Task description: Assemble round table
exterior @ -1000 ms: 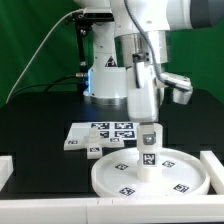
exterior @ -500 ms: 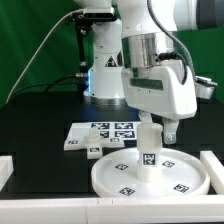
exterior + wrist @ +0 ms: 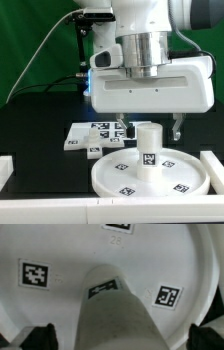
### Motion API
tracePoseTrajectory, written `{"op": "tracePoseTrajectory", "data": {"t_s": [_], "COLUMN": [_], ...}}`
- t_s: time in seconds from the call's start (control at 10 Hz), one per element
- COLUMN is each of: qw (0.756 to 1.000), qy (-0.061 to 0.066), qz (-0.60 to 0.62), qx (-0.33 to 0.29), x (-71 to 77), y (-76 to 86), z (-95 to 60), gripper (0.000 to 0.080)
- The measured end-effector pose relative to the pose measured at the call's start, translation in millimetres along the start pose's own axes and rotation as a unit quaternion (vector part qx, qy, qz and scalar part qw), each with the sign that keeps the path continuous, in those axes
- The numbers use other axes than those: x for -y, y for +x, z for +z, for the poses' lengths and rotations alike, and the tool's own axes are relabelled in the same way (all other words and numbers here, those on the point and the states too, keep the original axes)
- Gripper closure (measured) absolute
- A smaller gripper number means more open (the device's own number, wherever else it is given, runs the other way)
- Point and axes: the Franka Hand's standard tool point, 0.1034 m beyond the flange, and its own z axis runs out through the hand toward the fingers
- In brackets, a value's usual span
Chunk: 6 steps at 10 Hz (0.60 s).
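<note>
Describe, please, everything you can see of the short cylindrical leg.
The short cylindrical leg is white, plastic-looking and smooth, with a small black-and-white square tag low on its side. It stands upright at the middle of the round disc, its foot on the disc's floor. The open gripper straddles it from above, neither finger touching it.

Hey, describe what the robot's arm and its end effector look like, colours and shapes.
The arm is glossy white with rounded links and a silvery grey cylindrical wrist collar. The end effector has a wide, boxy white body and two short pale grey fingers. A black cable runs toward its base, where a blue light glows.
</note>
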Motion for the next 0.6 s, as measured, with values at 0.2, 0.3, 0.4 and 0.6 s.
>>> {"op": "tracePoseTrajectory", "data": {"t_s": [0.2,0.3,0.4,0.6], "qw": [0.997,0.996,0.983,0.967], "qy": [-0.006,-0.007,-0.013,-0.015], "qz": [-0.071,-0.085,-0.181,-0.254], "qx": [0.000,0.000,-0.001,-0.013], "x": [-2.9,-3.3,-2.9,2.8], "y": [0.6,0.9,2.6,3.5], "z": [0.9,0.9,0.1,-0.7], "gripper": [0.0151,0.0151,0.0151,0.0151]}}
